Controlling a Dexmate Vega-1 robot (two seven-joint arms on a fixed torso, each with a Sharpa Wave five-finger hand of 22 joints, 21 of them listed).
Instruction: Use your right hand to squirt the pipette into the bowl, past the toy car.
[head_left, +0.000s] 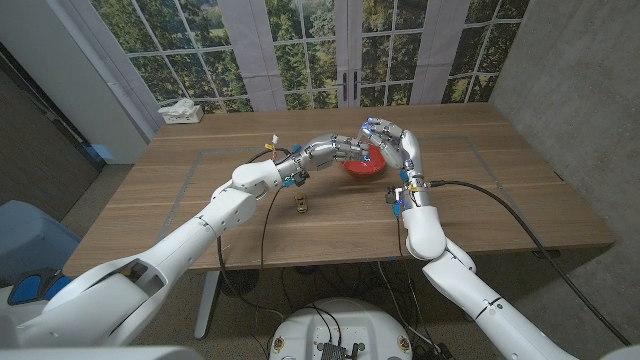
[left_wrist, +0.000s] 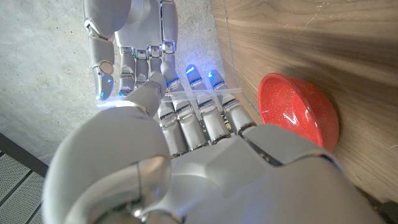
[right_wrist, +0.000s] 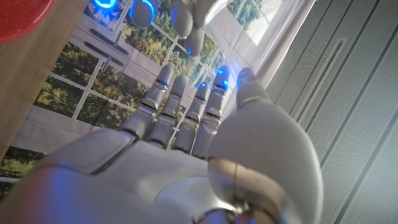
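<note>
The left robot hand (left_wrist: 199, 130) holds the thin clear plastic pipette (left_wrist: 205, 93) near the round red bowl (head_left: 366, 168), past the little toy car (head_left: 302, 206) on the wooden surface (head_left: 180, 190), so the right robot hand (head_left: 392, 142), closing on the pipette's end, should pinch it gently but firmly before squeezing.

Wooden table (head_left: 480, 190), red bowl (head_left: 366, 168) mid-table, toy car (head_left: 302, 206) nearer, tissue box (head_left: 181, 112) far corner

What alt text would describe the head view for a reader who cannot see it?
Both robot hands meet above a red bowl at the middle of a wooden table, the left robot hand reaching across to the right robot hand. A small toy car stands nearer the robot.
</note>
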